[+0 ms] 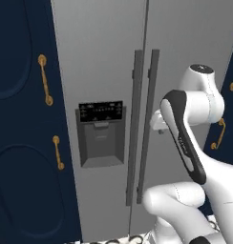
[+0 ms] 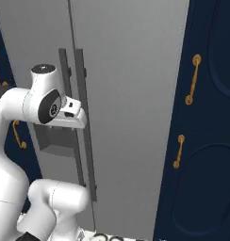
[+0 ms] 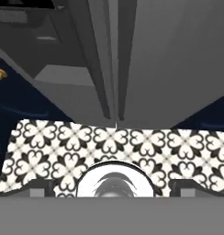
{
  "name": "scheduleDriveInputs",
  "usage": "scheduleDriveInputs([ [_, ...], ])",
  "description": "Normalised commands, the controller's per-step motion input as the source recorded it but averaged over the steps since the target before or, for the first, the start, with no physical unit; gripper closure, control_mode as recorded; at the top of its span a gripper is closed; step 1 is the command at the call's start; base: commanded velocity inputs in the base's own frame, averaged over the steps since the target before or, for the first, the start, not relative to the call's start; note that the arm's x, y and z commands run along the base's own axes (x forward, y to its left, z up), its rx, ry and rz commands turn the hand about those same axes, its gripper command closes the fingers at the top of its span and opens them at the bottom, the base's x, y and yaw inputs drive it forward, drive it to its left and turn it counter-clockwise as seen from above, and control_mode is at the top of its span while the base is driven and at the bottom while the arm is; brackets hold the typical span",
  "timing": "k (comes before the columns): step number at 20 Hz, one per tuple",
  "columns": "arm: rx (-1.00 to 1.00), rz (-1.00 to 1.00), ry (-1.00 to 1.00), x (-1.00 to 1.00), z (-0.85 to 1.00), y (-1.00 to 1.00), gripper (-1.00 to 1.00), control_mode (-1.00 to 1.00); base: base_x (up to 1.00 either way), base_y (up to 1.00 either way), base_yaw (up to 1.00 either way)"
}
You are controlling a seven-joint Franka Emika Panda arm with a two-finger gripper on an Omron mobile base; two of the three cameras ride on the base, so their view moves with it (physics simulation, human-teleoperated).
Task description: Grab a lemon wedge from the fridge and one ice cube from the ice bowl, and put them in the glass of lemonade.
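The grey two-door fridge (image 1: 109, 57) stands shut in front of me, its two long bar handles (image 1: 148, 143) side by side and the black-panelled dispenser recess (image 1: 101, 136) in the left door. My gripper (image 2: 78, 123) hangs close beside the right door's handle (image 2: 84, 150), about halfway up, and points down along the doors. In the hand view my gripper (image 3: 114, 189) is open: its fingertips (image 3: 40, 188) stand far apart with nothing between them, and the two handles (image 3: 104, 69) run away above them. The lemon wedge, ice bowl and glass of lemonade are out of view.
Dark blue cabinet doors with gold handles flank the fridge on the left (image 1: 23, 119) and right (image 2: 206, 117). A black-and-white patterned tile floor (image 3: 178, 147) lies below the fridge. My own white arm (image 1: 195, 157) rises close in front of the right door.
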Motion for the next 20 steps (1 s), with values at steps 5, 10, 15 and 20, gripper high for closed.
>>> scheduleDriveInputs([
  [5,0.00,0.00,0.00,0.00,0.00,0.00,-1.00,1.00,-0.62,0.33,0.00],
  [10,0.00,0.00,0.00,0.00,0.00,0.00,-1.00,1.00,-0.37,0.19,0.00],
  [15,0.00,0.00,0.00,0.00,0.00,0.00,-1.00,1.00,-0.19,0.58,0.18],
  [20,0.00,0.00,0.00,0.00,0.00,0.00,-1.00,1.00,0.08,0.91,0.74],
])
